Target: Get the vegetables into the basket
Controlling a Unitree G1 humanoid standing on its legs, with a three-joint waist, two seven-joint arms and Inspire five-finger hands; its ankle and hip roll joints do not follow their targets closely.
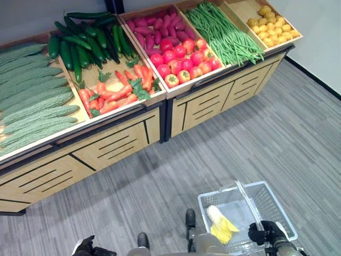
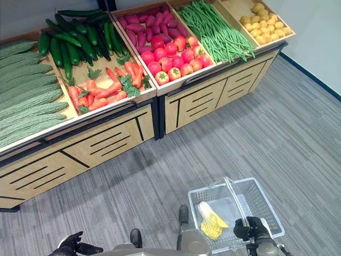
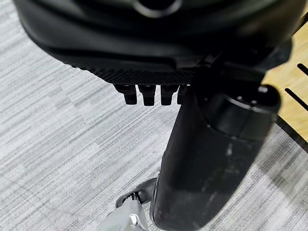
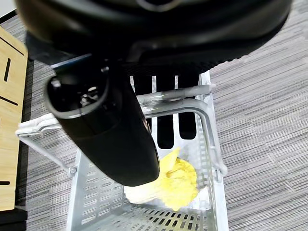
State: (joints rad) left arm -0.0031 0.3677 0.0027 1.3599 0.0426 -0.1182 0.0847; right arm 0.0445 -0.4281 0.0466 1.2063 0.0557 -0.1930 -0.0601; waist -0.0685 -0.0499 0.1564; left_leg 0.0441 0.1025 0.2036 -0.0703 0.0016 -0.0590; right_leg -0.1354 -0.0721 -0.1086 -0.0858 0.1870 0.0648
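A pale plastic basket point(image 1: 278, 207) hangs low over the floor at my right side. My right hand point(image 1: 264, 233) is shut on its handle point(image 4: 190, 91), fingers point(image 4: 165, 131) curled over the bar. Inside lies one yellow and white leafy vegetable point(image 1: 220, 224), also seen as a yellow vegetable point(image 4: 180, 180) in the right wrist view. The produce stand ahead holds dark cucumbers point(image 1: 85, 45), carrots point(image 1: 114, 89), tomatoes point(image 1: 184, 61) and green beans point(image 1: 224, 34). My left hand point(image 2: 70, 244) hangs low at my left, open and holding nothing, well short of the stand.
The wooden stand point(image 1: 114, 144) runs across the far side, with bumpy green gourds point(image 1: 32, 96) at its left, purple roots point(image 1: 154, 26) behind the tomatoes and small yellow produce point(image 1: 272, 25) at its right end. Grey carpet point(image 1: 256, 138) lies between me and the stand.
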